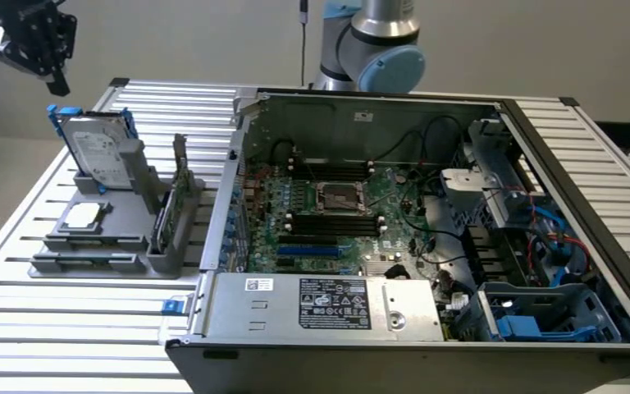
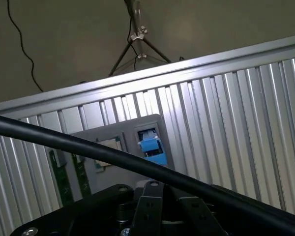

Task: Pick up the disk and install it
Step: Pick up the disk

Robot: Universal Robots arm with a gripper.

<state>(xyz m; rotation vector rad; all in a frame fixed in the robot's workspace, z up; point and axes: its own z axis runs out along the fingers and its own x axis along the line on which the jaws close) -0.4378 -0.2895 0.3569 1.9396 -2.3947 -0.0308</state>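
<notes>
1. the gripper (image 1: 55,75) is hanging in the air at the far left of the exterior view, above the far end of the grey holder (image 1: 85,263); its jaws are sitting closed and are gripping nothing.
2. the disk (image 1: 96,152) is standing upright on its edge at the far end of the grey holder, with its white label facing the near side and blue plastic framing its edges. it is sitting below the gripper and apart from it.
3. a small square silver chip (image 1: 83,215) is lying flat in a recess of the holder, just on the near side of the disk.
4. a thin green circuit card (image 1: 178,193) is standing on edge in a slot along the holder's right side, between the disk and the computer case (image 1: 403,107).
5. the computer case is lying open in the centre and on the right, with its motherboard (image 1: 337,222) facing up.
6. the slatted metal table (image 1: 63,328) is carrying both the holder and the case.
7. the arm's base (image 1: 376,41) is rising behind the far wall of the case.
8. in the wrist view, a black cable (image 2: 88,147) is crossing in front of the holder, and a tripod (image 2: 137,37) is standing on the floor beyond the table's edge.
</notes>
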